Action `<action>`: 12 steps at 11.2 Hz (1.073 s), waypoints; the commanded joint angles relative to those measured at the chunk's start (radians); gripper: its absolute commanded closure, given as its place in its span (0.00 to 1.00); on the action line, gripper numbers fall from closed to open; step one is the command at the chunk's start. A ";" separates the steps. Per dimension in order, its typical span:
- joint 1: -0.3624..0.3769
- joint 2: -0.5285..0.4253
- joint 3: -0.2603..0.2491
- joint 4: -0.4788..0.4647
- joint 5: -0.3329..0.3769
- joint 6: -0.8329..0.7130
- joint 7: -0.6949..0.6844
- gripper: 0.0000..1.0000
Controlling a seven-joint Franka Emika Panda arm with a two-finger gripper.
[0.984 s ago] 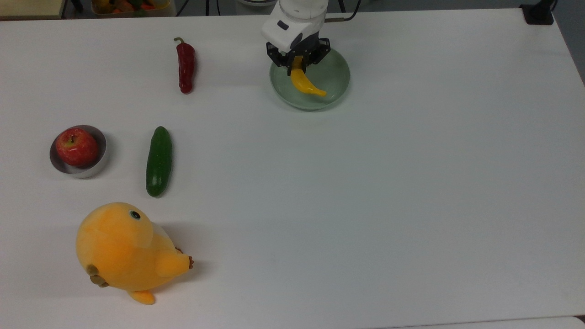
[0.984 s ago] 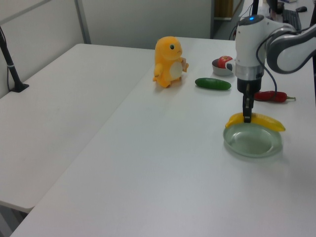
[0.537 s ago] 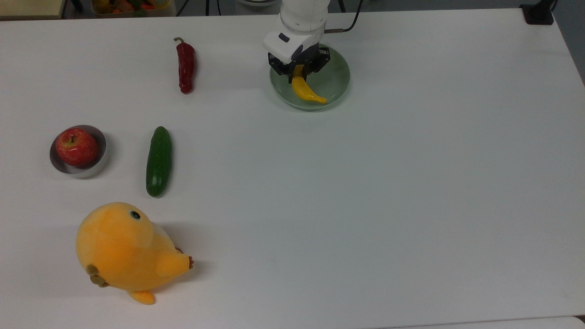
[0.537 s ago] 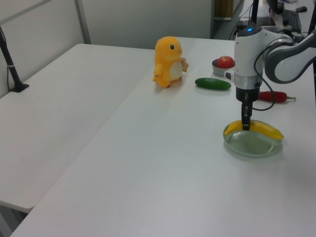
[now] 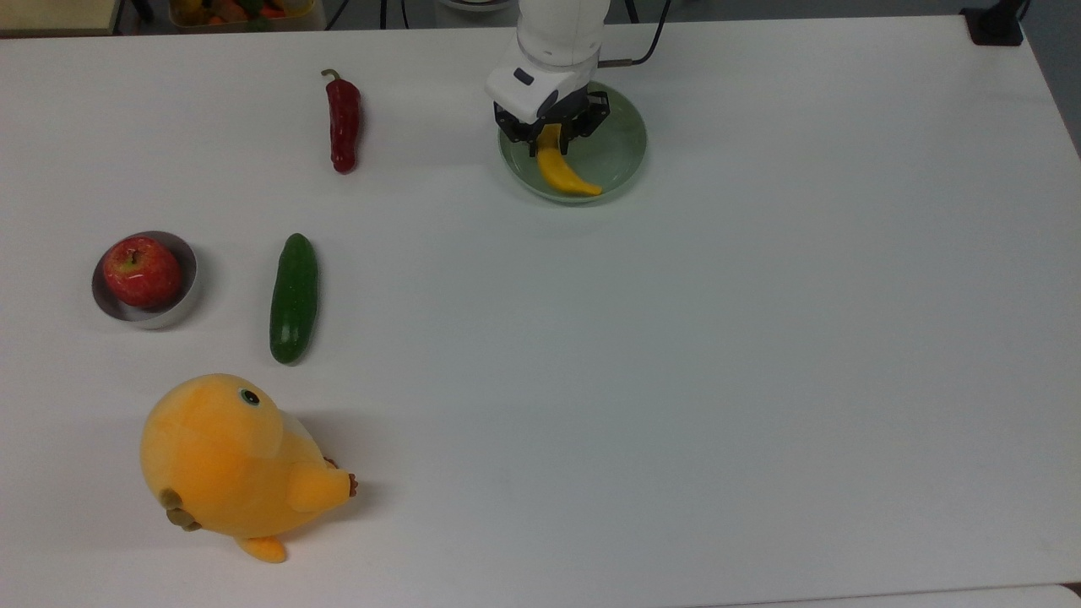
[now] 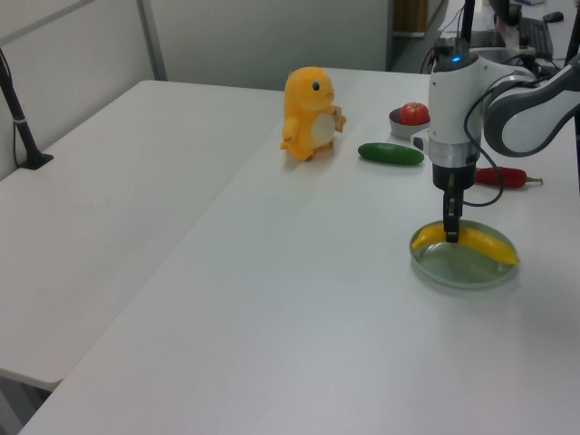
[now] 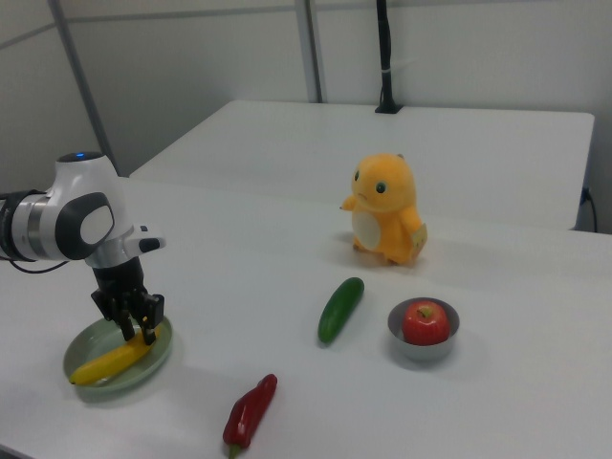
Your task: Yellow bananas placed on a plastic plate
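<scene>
I see my pincer (image 5: 553, 142) opening around the banana (image 5: 564, 175), which rests at the plate's (image 5: 623, 160) seven o'clock.

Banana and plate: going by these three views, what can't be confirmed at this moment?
- Top view: the gripper covers the end of the banana opposite the stem, so the contact there is hidden.
- Left view: a small part of the banana's middle cannot be seen; the fingers stand in front.
- Right view: the gripper blocks the banana's far end; grip state cannot be told.
</scene>
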 commanded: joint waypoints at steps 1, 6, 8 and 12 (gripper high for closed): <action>-0.002 -0.008 0.000 -0.008 0.011 0.017 0.079 0.23; 0.002 -0.020 0.000 0.081 0.010 -0.096 0.144 0.00; 0.001 -0.034 0.000 0.202 0.011 -0.207 0.150 0.00; -0.002 -0.035 0.000 0.513 0.011 -0.470 0.224 0.00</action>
